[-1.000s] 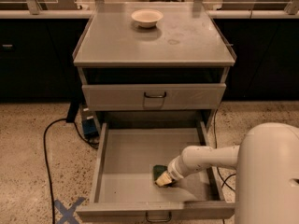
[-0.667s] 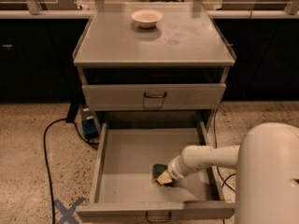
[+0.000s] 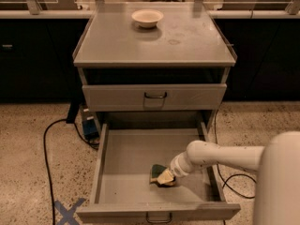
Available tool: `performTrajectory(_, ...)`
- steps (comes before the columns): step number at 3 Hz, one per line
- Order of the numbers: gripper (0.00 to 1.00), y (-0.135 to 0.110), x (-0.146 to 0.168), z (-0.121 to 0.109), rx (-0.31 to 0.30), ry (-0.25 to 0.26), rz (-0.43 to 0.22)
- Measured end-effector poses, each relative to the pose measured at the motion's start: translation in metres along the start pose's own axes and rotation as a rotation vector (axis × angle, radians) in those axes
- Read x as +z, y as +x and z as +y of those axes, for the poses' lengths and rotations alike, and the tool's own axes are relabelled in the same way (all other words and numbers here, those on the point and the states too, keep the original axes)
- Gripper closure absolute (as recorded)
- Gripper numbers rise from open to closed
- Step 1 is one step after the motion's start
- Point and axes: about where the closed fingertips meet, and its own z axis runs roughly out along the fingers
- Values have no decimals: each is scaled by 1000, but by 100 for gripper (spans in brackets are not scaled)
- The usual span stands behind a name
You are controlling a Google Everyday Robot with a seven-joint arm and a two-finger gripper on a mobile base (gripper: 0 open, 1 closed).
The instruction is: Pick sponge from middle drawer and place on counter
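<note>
Middle drawer [image 3: 124, 156] stands open, tray exposed. Sponge [image 3: 156, 171] lies on the drawer floor, right of centre, toward the front panel. Arm enters from the right. Gripper [image 3: 166, 176] is down at the sponge, touching its right side and partly covering it. Whether it grips: cannot tell. Counter [image 3: 117, 43] carries a cream bowl [image 3: 147, 18].

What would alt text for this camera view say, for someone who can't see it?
A white robot arm reaches into the open middle drawer, its gripper at a green-and-yellow sponge near the drawer's front. A cream bowl sits on the gray counter above.
</note>
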Motion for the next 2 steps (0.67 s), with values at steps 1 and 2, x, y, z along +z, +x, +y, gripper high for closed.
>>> performTrajectory(1, 100, -76, -96, -6, -12, -52, -204)
performTrajectory(2, 100, -149, -206, 3, -73, -107, -383)
